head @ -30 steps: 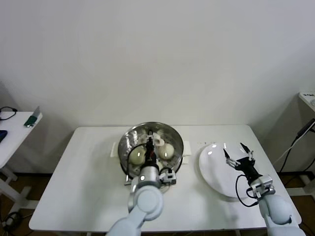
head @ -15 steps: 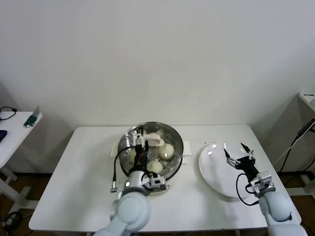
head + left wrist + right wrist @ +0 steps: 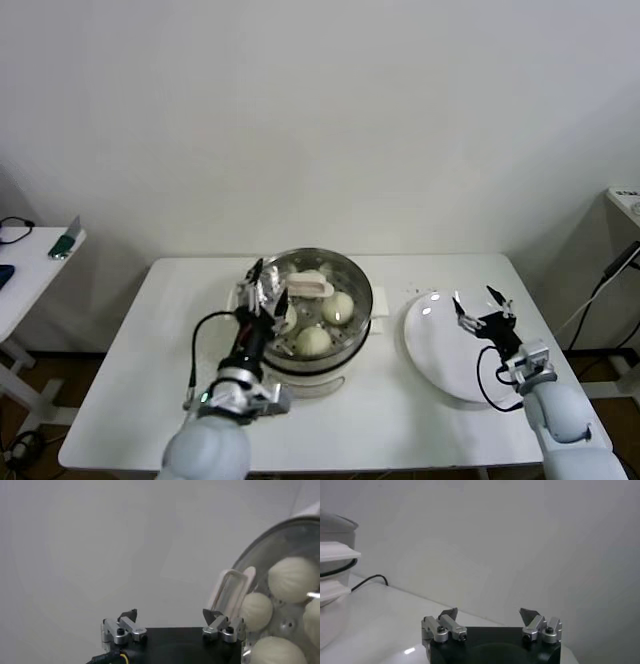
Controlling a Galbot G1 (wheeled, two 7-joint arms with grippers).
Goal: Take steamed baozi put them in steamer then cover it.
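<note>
With the cover (image 3: 305,290) on the steamer (image 3: 352,322), the open, empty left gripper (image 3: 262,287) beside its rim could nudge it askew; the right gripper (image 3: 484,311) idles open over the plate (image 3: 432,362).

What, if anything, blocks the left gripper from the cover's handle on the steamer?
Nothing visible does. The left gripper, open, sits at the steamer's left edge, and the cover already rests on it over the baozi. Its handle lies exposed just beside the fingers. The right gripper hovers open over the plate.
</note>
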